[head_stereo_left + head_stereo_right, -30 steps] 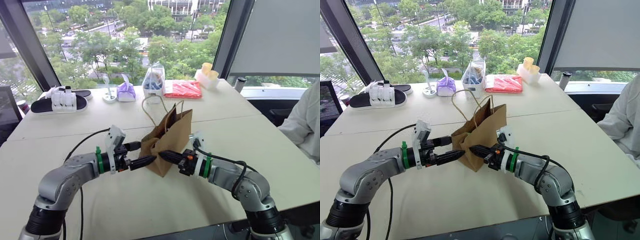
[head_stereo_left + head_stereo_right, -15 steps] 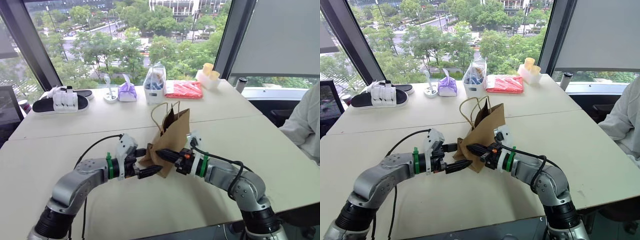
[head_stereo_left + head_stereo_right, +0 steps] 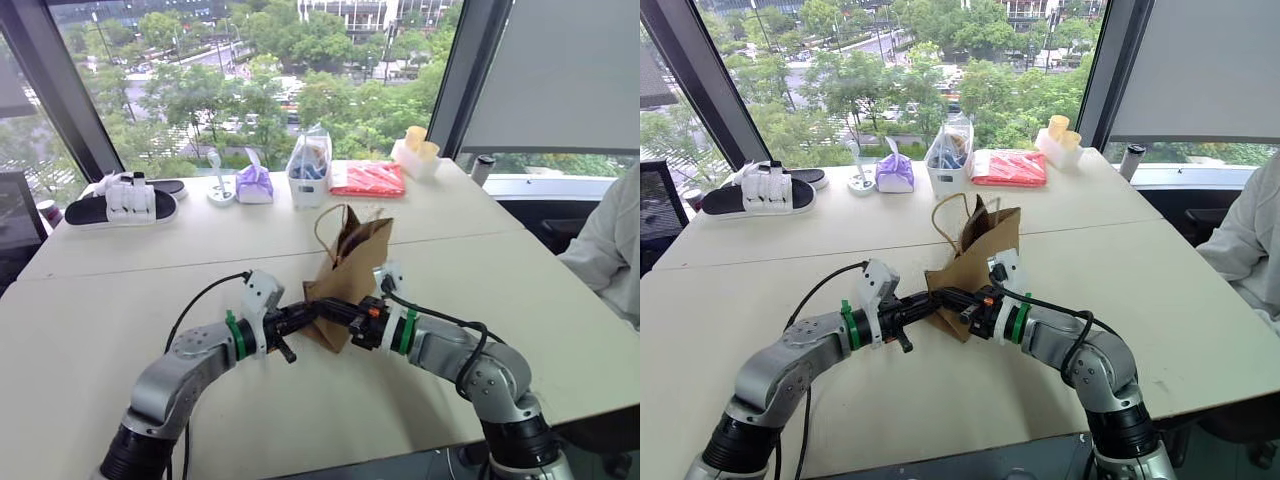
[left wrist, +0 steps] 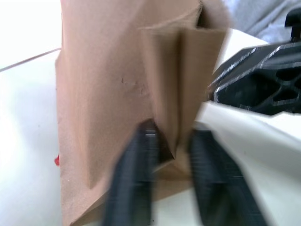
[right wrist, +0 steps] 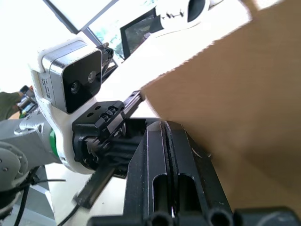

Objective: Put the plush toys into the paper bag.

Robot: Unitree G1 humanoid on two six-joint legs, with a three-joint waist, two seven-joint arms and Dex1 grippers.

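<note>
My left gripper [image 3: 300,322] is nearest me, closed on the lower folded corner of the paper bag [image 3: 350,275]; my left wrist view shows my two dark fingers [image 4: 129,179] pinching a paper crease between them. Just beside it, from the other side, my right gripper [image 3: 945,298] has its fingers pressed together flat, and its tips reach the same low part of the bag, though I cannot tell for sure whether paper is caught between them. In my right wrist view the brown wall of the bag lies right against my closed fingers [image 5: 164,165], with my left gripper's camera block close by. The bag stands tilted on the table [image 3: 120,310], its mouth up and its twisted loop handles [image 3: 330,225] rising above the rim. I cannot see inside it, so I cannot say where the plush toys are. Farther back, along the window edge of the table, sit a black sandal with a white object on it [image 3: 120,200], a purple tied pouch [image 3: 253,183], a clear plastic bag with blue contents [image 3: 308,165], a red packet [image 3: 366,178] and a pale container with yellow cups [image 3: 415,150]. At the right edge, a person's light sleeve [image 3: 610,250] shows beside the table.
</note>
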